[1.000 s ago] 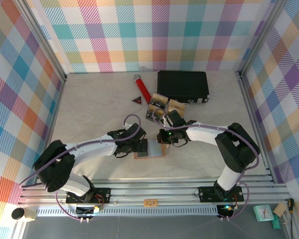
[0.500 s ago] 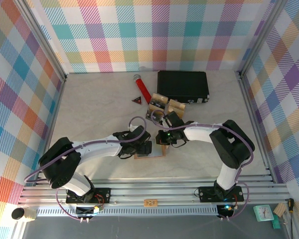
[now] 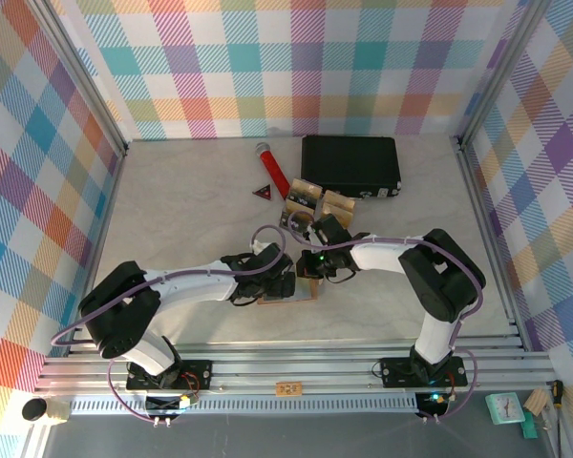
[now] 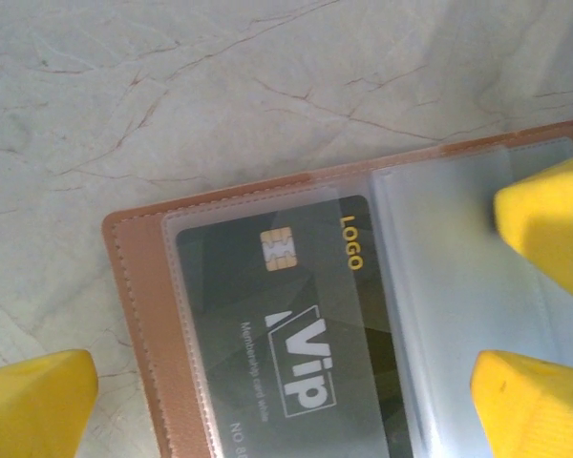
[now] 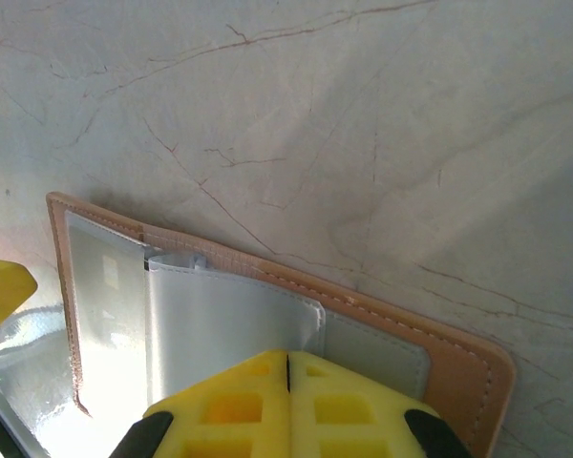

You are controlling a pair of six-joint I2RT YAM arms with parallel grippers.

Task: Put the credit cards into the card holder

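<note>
The card holder [image 3: 304, 292] lies open on the table [image 3: 172, 219]. The left gripper [image 4: 282, 405] hangs over it, jaws spread wide to either side of a dark credit card [image 4: 267, 315] tucked under a clear sleeve. The right gripper [image 5: 286, 382] is at the card holder's far-side sleeves, jaws pressed together. Tan card stands sit beyond the card holder.

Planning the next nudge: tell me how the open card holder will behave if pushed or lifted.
The card holder lies open and flat on the smooth marbled table, so it would probably slide rather than tip. Its clear sleeves look thin and bowed, likely floppy. With a card in one sleeve, that side is probably stiffer.
</note>
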